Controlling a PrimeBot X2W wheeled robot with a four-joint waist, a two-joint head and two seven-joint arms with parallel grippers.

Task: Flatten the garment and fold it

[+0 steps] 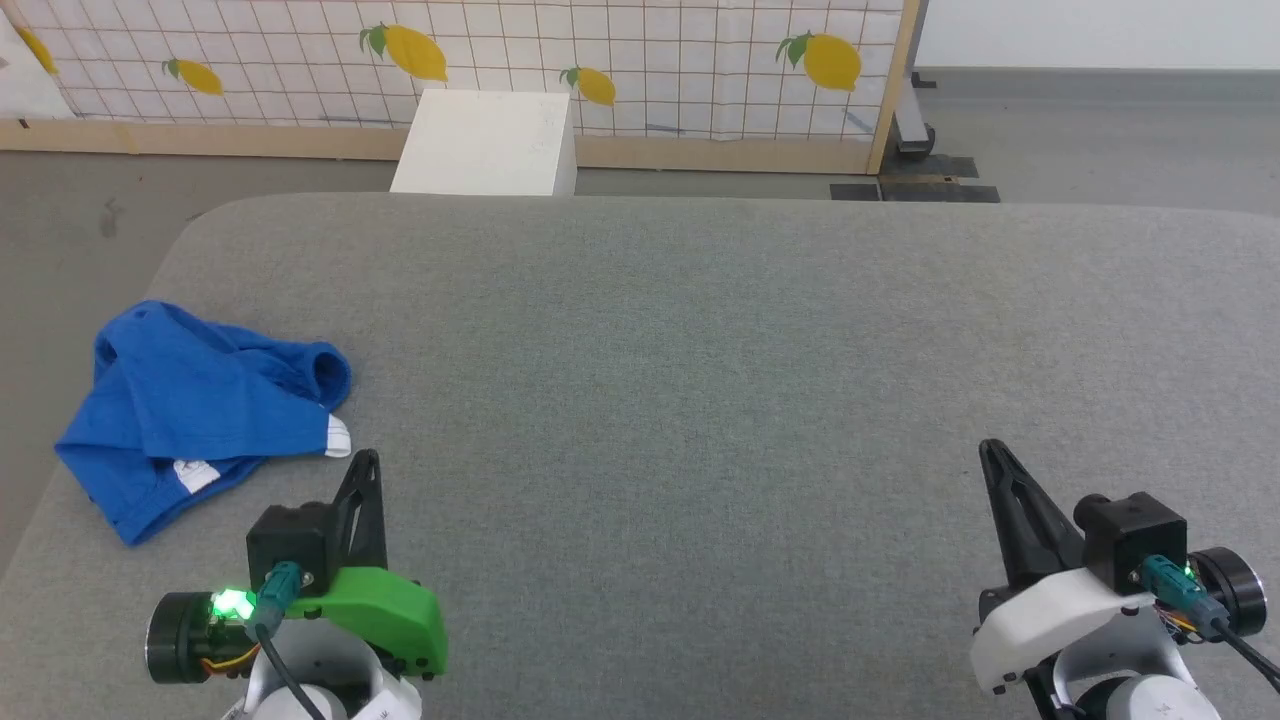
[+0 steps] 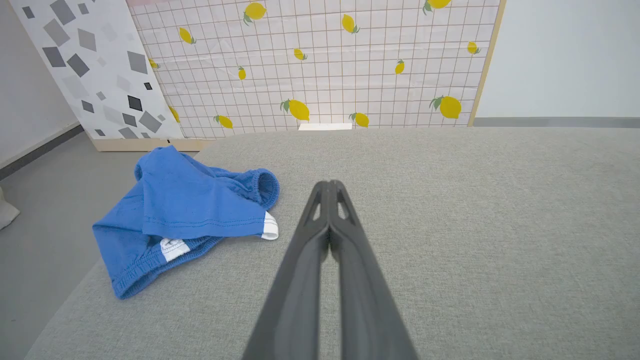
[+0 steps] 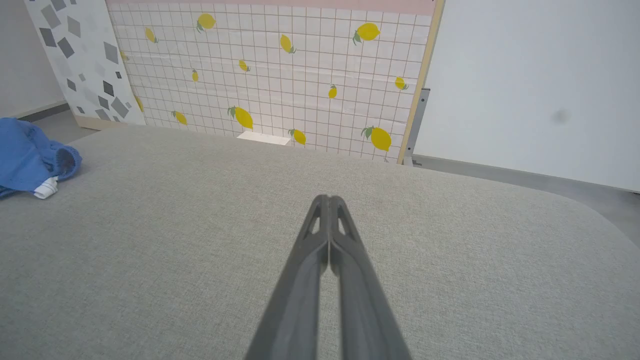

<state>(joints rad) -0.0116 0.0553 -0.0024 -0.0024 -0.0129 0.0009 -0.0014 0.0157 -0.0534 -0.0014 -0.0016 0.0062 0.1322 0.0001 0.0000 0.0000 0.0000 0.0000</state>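
Item: the garment, bright blue soft shorts, crumpled in a loose heap with one layer folded over another. Gathered elastic edging shows along the near rim and around a rounded opening on the side towards the fingers. Markings: a small white label sewn at the near hem, its print too small to read, and a white stripe end at the corner closest to the fingers. Position: on the grey fabric-covered table, close to its left edge. It lies ahead and to the left of the left gripper, near the fingertips but not touching them. Left gripper: fingers pressed together tip to tip, holding nothing, poised over bare table. Right gripper: fingers likewise closed against each other and empty, with grey cloth surface ahead of them. The garment lies well apart, far off to the left of these fingers. Background, beyond both sets of fingertips: a white box on the floor, a grid-patterned panel printed with yellow lemons, and a white panel with grey shards.
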